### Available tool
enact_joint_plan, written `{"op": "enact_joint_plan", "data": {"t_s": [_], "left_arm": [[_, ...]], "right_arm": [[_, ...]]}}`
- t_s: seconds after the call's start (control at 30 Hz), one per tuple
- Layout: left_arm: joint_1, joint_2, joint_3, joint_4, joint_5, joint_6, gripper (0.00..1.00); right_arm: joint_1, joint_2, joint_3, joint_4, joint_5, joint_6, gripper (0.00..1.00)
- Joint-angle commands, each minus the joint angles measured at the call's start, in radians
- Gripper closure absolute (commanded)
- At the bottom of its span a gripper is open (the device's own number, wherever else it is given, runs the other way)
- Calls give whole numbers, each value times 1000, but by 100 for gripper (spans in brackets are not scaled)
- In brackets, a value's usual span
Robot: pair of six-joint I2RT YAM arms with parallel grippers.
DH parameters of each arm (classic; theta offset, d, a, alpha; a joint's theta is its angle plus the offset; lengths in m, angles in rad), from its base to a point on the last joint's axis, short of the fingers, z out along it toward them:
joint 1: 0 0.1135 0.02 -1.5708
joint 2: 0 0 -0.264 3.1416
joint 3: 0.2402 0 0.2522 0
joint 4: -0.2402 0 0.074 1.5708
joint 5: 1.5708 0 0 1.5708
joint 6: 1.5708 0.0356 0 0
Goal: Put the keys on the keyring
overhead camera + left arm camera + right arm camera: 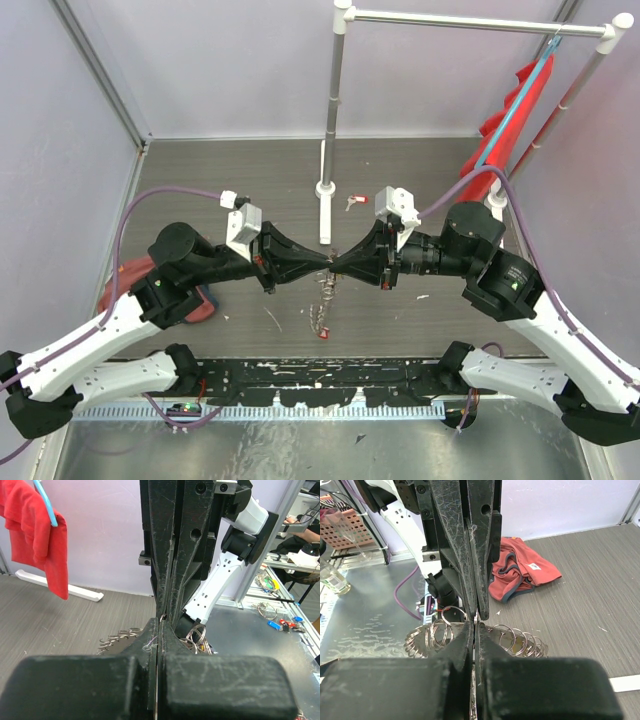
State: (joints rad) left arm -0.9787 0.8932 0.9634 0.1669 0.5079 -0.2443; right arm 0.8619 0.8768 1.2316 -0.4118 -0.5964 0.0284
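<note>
**Now tip to tip on the ring, and no key in hand**

Closest in, the left gripper [158, 630] and the right gripper [474, 626] meet nose to nose, each with its jaws pressed fully together. Just beneath and to either side of that meeting point spreads the keyring [520, 642], its silvery loops fanning out behind both sets of tips. Seen from above, it hangs from the pinch down toward the arms' bases. Both grippers look to be nipping its wire (the pads hide the exact contact, so this is a reading, not a certainty).

Judged from this, the step in hand is securing the coil — the ring is up, but neither gripper carries a key. A small red spot shows at the ring's lower end; whether it is a key already threaded I cannot tell.

Farther off, beyond the grippers and slightly toward the right one, a red-tagged key [352, 203] lies on the table [250, 170] beside the foot of a white stand [325, 190].

The next move calls for one gripper to hold the ring steady while the other lets go and takes hold of it again, after which the first lets go. The key's hole must later be brought to a free end of the wire — a fine alignment with little margin.
</note>
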Motion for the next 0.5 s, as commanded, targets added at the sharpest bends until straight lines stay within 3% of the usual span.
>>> {"op": "enact_joint_plan", "data": {"t_s": [0.0, 0.07, 0.27, 0.47], "left_arm": [[-3, -9, 11, 80, 7, -7, 100], [-4, -10, 11, 73, 9, -6, 98], [-4, -26, 40, -39, 25, 62, 75], [-2, -27, 95, -211, 16, 170, 66]], "right_arm": [[3, 6, 25, 28, -4, -19, 99], [3, 12, 49, -14, 11, -37, 99], [4, 59, 169, -233, 62, -109, 99], [3, 146, 299, -484, 88, -166, 99]]}}
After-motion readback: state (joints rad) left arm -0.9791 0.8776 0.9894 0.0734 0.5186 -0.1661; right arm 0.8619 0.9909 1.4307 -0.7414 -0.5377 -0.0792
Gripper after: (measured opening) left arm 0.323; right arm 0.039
